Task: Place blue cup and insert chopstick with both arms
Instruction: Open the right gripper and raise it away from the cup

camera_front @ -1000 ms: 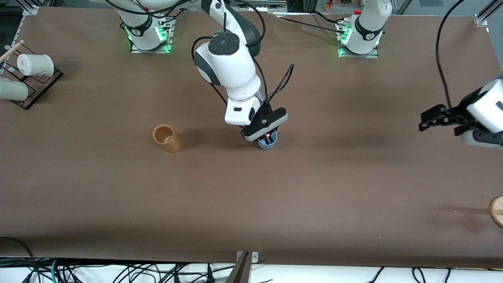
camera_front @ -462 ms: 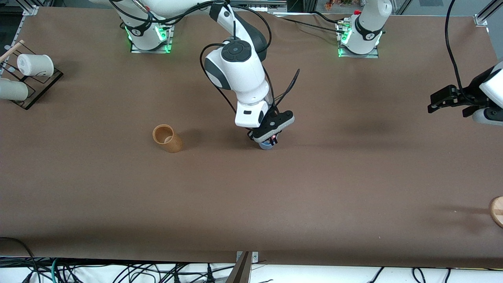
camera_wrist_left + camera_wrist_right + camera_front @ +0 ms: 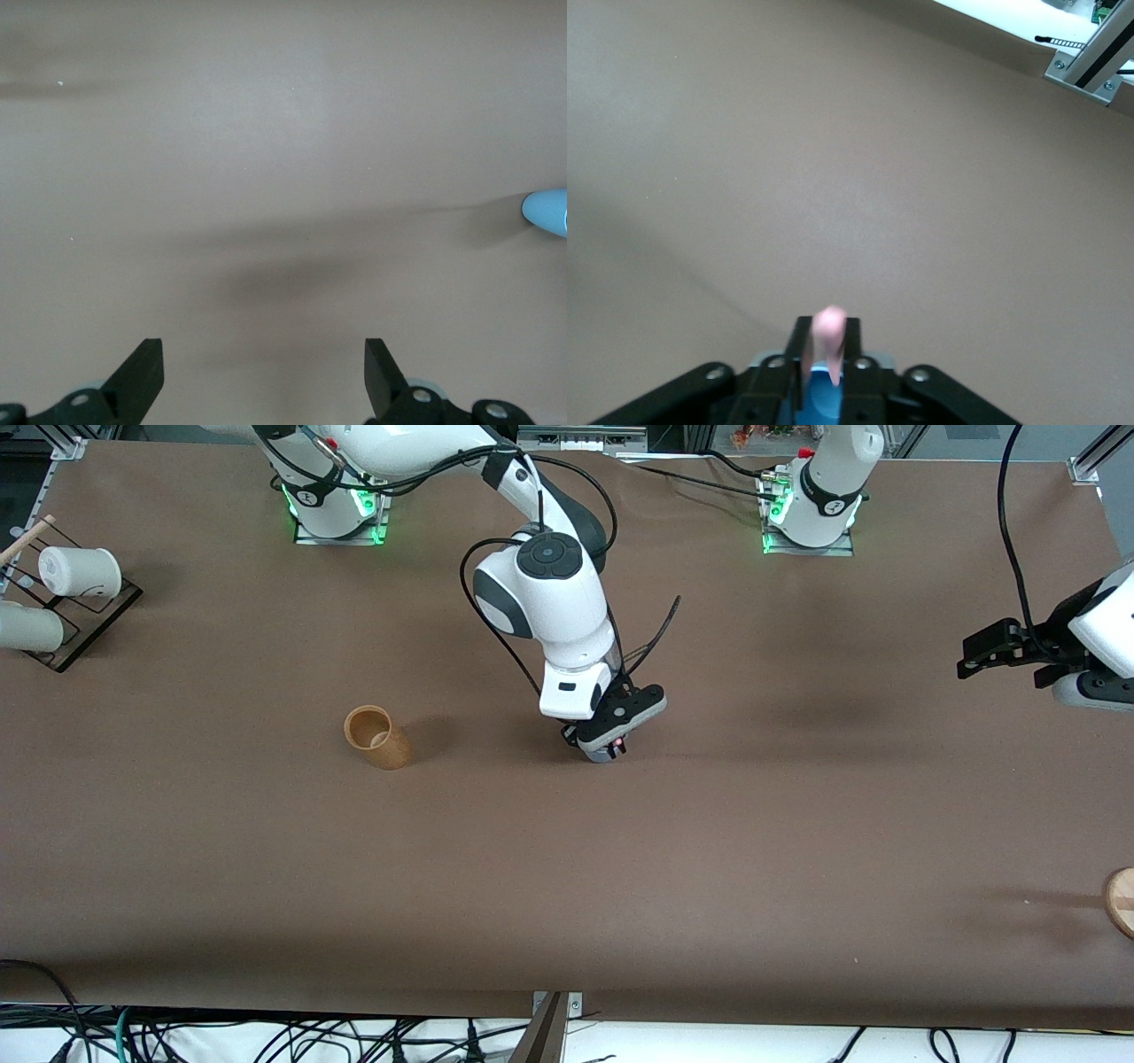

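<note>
The blue cup stands upright mid-table, mostly hidden under my right gripper. The right gripper is opening to let go of the pink chopstick, which is upright directly over the cup. In the right wrist view the chopstick's lower end points into the cup's blue opening between the fingers. My left gripper is open and empty, up in the air over the left arm's end of the table. In the left wrist view the cup shows at the edge.
A tan cup stands toward the right arm's end, level with the blue cup. Two white cups lie on a black rack at that end with a pale wooden rod. A wooden disc sits at the left arm's end.
The right gripper has come lower with the chopstick and now covers most of the blue cup. The left gripper has drawn back toward the arms' edge of the table.
</note>
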`<state>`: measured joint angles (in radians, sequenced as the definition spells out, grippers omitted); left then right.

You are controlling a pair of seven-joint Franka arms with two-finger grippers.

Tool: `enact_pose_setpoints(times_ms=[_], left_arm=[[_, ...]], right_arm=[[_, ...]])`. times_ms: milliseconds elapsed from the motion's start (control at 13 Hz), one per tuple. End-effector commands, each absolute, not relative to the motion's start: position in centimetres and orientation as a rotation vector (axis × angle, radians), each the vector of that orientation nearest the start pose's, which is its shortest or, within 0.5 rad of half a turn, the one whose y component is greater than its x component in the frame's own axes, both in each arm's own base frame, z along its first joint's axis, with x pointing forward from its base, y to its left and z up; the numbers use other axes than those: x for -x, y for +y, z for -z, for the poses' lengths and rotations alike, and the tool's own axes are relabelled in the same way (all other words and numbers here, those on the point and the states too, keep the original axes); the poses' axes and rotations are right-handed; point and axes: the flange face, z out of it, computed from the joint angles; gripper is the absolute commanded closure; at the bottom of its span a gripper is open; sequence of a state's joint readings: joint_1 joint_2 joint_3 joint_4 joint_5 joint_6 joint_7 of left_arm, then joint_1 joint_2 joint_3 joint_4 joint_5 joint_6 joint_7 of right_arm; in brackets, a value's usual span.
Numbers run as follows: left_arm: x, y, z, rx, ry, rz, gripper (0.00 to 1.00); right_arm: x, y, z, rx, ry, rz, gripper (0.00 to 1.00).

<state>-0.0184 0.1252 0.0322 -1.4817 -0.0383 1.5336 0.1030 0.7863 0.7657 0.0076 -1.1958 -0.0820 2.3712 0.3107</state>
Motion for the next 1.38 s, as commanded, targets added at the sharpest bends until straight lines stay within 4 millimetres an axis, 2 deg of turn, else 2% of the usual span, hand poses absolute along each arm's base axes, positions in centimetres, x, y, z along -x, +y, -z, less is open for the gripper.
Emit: enact_pose_setpoints(times_ms=[0, 154, 231, 308, 385, 462, 692, 769, 923, 1000, 1077, 1154, 1308], left_arm=[[-58.7, 0.5, -59.4, 3.196, 0.161, -0.118, 0.0], [-58.7, 0.4, -59.5, 3.196, 0.148, -0.114, 0.0], [-58.7, 0.5, -59.6, 3.196, 0.146, -0.112, 0.0], [-58.7, 0.5, -59.6, 3.196, 0.141, -0.112, 0.0], [-58.7, 0.5, -59.6, 3.196, 0.143, -0.112, 0.0], [-58.7, 0.5, -59.7, 3.196, 0.141, -0.109, 0.0], [-58.7, 0.5, -59.7, 3.196, 0.134, -0.109, 0.0], [-58.7, 0.5, -59.6, 3.197, 0.134, -0.112, 0.0], [-58.7, 0.5, -59.7, 3.197, 0.134, -0.109, 0.0], [-58.7, 0.5, -59.7, 3.197, 0.124, -0.11, 0.0], [-58.7, 0.5, -59.7, 3.197, 0.114, -0.11, 0.0], [-58.7, 0.5, -59.7, 3.195, 0.114, -0.11, 0.0], [-58.7, 0.4, -59.7, 3.197, 0.117, -0.11, 0.0]], right_arm=[[-55.7, 56.5, -37.8, 2.832, -0.72, 0.599, 0.0], [-55.7, 56.2, -38.3, 2.855, -0.665, 0.572, 0.0], [-55.8, 55.6, -37.9, 2.898, -0.663, 0.525, 0.0], [-55.9, 54.8, -38.8, 2.936, -0.652, 0.484, 0.0], [-56.0, 53.6, -40.4, 2.968, -0.633, 0.436, 0.0], [-56.7, 51.6, -41.0, 3.029, -0.596, 0.352, 0.0], [-59.4, 43.6, -45.5, 3.097, -0.409, 0.133, 0.0], [-59.7, 41.5, -46.8, 3.102, -0.411, 0.088, 0.0], [-61.0, 36.4, -48.3, 3.149, -0.391, -0.018, 0.0], [-61.2, 33.8, -50.3, 3.13, -0.391, -0.052, 0.0], [-61.0, 31.2, -50.9, 3.101, -0.371, -0.114, 0.0], [-60.5, 27.8, -52.7, 3.062, -0.326, -0.148, 0.0], [-58.9, 21.9, -55.6, 3.042, -0.346, -0.23, 0.0]])
